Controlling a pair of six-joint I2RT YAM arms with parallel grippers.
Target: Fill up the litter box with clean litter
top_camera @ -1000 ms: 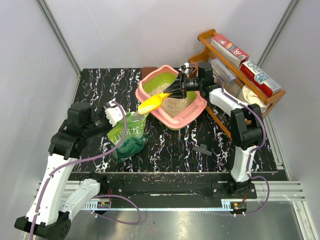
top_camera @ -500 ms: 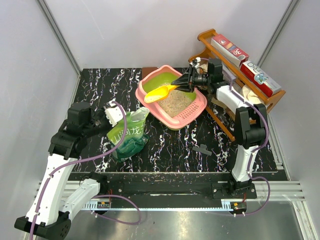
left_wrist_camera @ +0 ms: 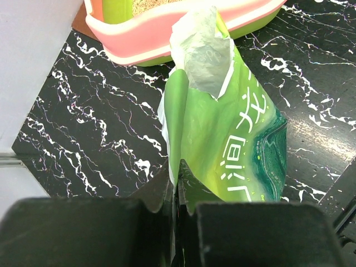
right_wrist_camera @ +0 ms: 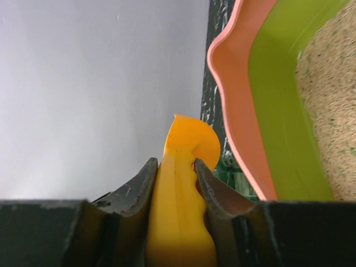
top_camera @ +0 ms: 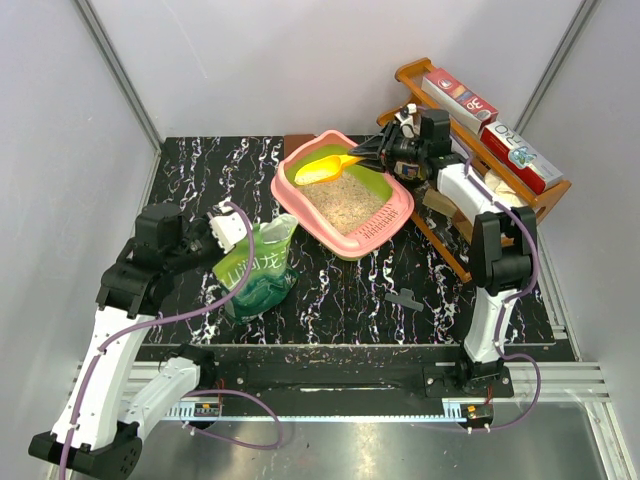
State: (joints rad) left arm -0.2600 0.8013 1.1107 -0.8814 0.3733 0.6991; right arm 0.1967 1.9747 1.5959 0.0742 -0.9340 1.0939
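Observation:
The pink litter box with lime-green inner walls lies at the back middle of the table, with clean litter spread over its floor. My right gripper is shut on the handle of a yellow scoop, which hangs over the box's far left end. The right wrist view shows the scoop clamped between the fingers, the box wall to its right and litter beyond. My left gripper is shut on the edge of the green bag, which stands open-mouthed in front of the box.
A brown wooden rack with boxes stands at the back right, close behind my right wrist. A small black part lies on the marble table right of centre. The enclosure's walls border the table on three sides.
My right gripper has carried the scoop from above the bag's mouth back and to the right, over the box's far end. The left gripper and the bag have stayed put.

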